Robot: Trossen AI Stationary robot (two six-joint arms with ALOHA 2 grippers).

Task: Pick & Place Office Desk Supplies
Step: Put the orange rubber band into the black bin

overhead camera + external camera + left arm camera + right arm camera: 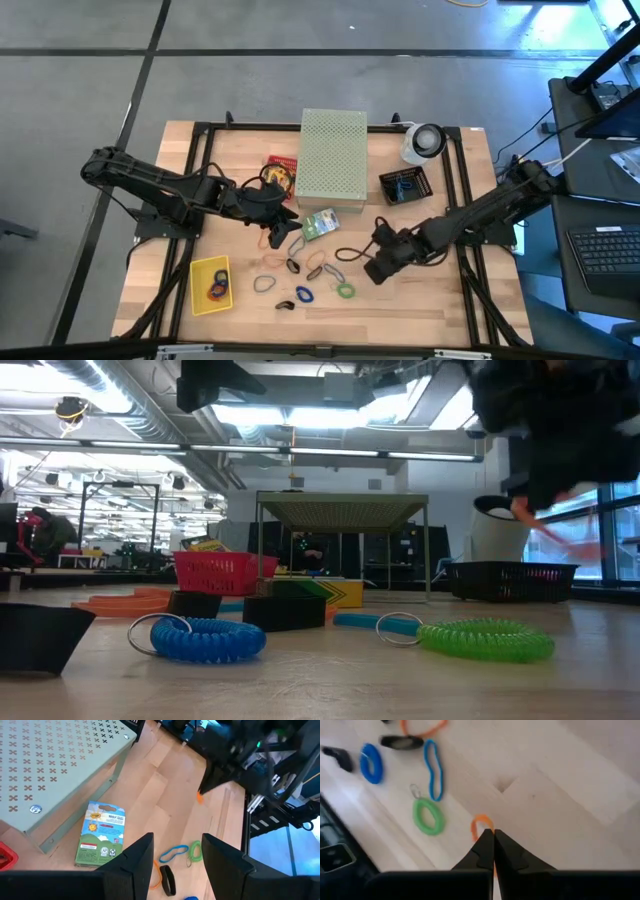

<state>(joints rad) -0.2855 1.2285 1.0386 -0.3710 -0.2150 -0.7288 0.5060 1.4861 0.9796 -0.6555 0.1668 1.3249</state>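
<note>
From my console, the right gripper [493,834] hangs above the bare wood on the right half of the table, its 2 dark fingers pressed together on a small orange rubber-band loop [481,825]. The loop pokes out past the fingertips and is clear of the table surface.

My left gripper [176,851] sits over the middle of the table, just in front of the large pale green perforated box [333,152]. Its fingers stand partly open with nothing between them. Near it lies a flat yellow-and-green card box [101,834] on the wood, beside the perforated box's corner.

The other supplies lie scattered on the front middle of the light wooden table [430,300]. I see a blue coiled loop [208,639] and a green coiled loop [485,639] near the front edge, each with a small metal ring. A thin blue rubber band [434,769] lies next to the green coil, with a black band [400,741] a little further on. A small yellow tray [199,301] at the front left holds a few coloured loops.

A red mesh basket [222,571] sits left of the perforated box, a black mesh basket [404,185] to its right, and a white round container [424,141] at the back right.
</note>
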